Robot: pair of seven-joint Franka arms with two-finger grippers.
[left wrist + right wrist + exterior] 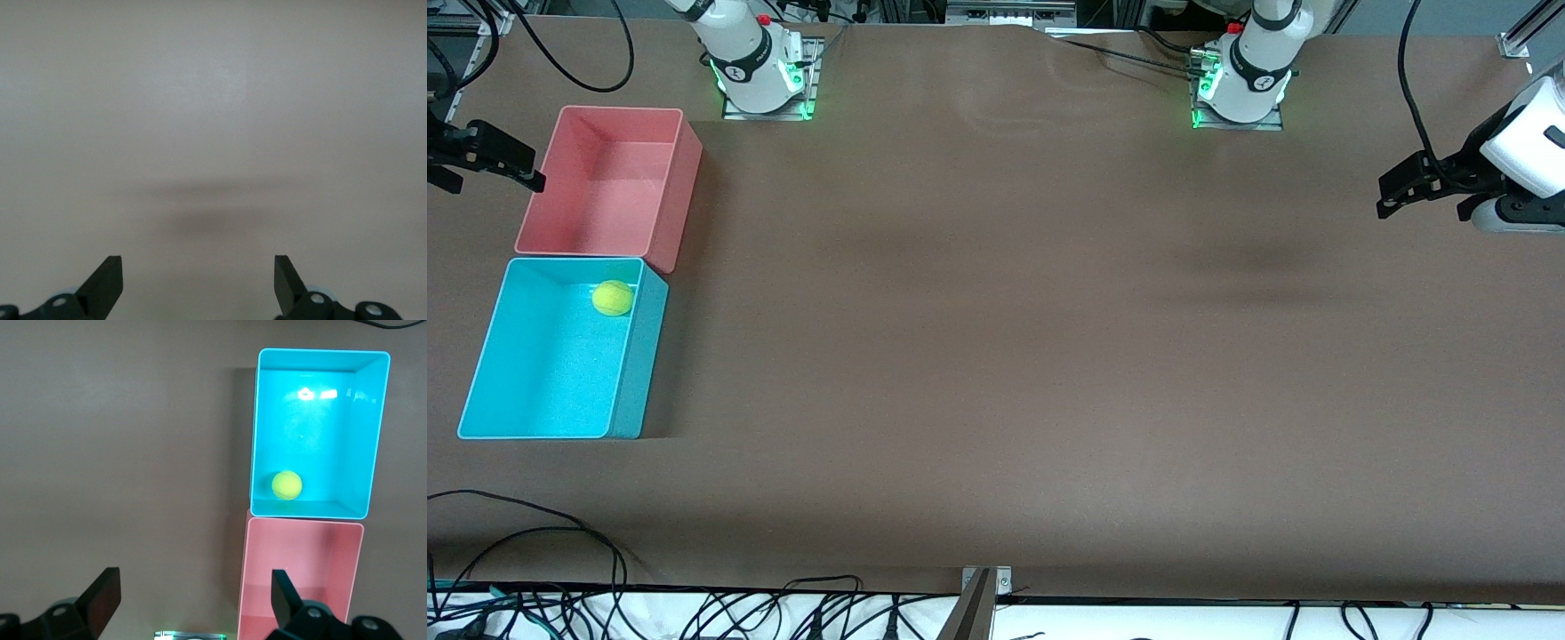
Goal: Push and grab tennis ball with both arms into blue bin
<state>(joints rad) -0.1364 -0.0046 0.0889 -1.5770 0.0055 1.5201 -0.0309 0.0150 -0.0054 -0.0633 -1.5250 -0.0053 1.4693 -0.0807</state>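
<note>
The tennis ball (613, 298) lies in the blue bin (633, 373) (corner by the pink bin (679, 200)), well apart from both gaping, empty grippers: right gripper (480, 160) beside the pink bin, left gripper (1414, 191) over the table's other end.

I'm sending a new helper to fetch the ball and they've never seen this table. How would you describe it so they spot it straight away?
At the right arm's end of the table two tubs stand side by side; take the blue bin, nearer the front camera than the pink bin. The tennis ball lies inside, in the corner next to the pink bin: small, fuzzy, yellow-green, the only round thing there.
</note>
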